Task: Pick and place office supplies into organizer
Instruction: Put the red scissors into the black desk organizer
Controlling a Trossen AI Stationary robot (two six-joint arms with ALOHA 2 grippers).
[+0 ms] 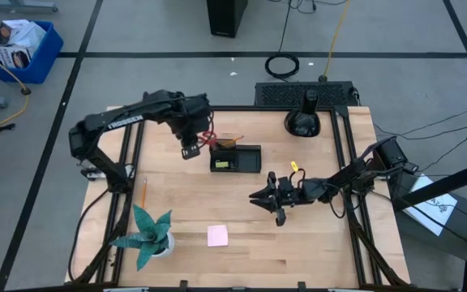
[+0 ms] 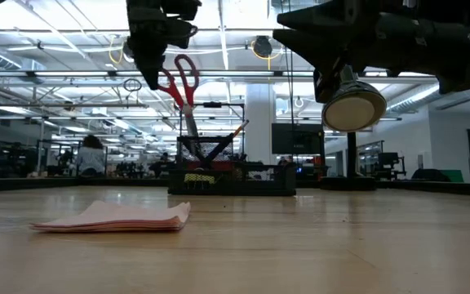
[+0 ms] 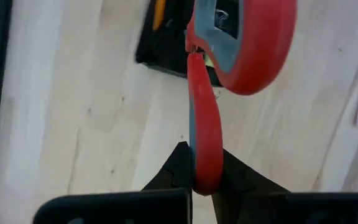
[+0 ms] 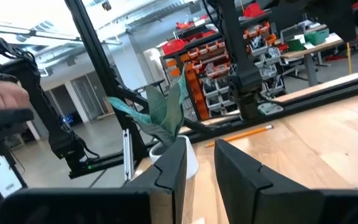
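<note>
Red-handled scissors (image 2: 182, 82) hang with blades down from my left gripper (image 1: 189, 150), which is shut on them over the left end of the black organizer (image 1: 235, 158). The blades reach the organizer's taller mesh section (image 2: 210, 151); whether the tips are inside, I cannot tell. A pink sticky-note pad (image 1: 217, 235) lies flat near the front. An orange pencil (image 1: 145, 191) lies at the left. A small yellow tag is on my right arm's cable near the wrist. My right gripper (image 1: 256, 197) hovers at centre right, narrowly open and holding nothing. My left gripper pinches the rim of one red handle loop (image 3: 205, 137) between its two fingers (image 3: 178, 165). The fingers come from above, pointing down. The scissors hang below them, handles up and blades down, tilted a little, lifted clear of the table.
A teal spiky plant in a white pot (image 1: 148, 235) stands at the front left. A round black domed object (image 1: 304, 118) sits at the far right. Bare wood lies between the pad and the organizer. A black frame (image 1: 351, 162) borders the table.
</note>
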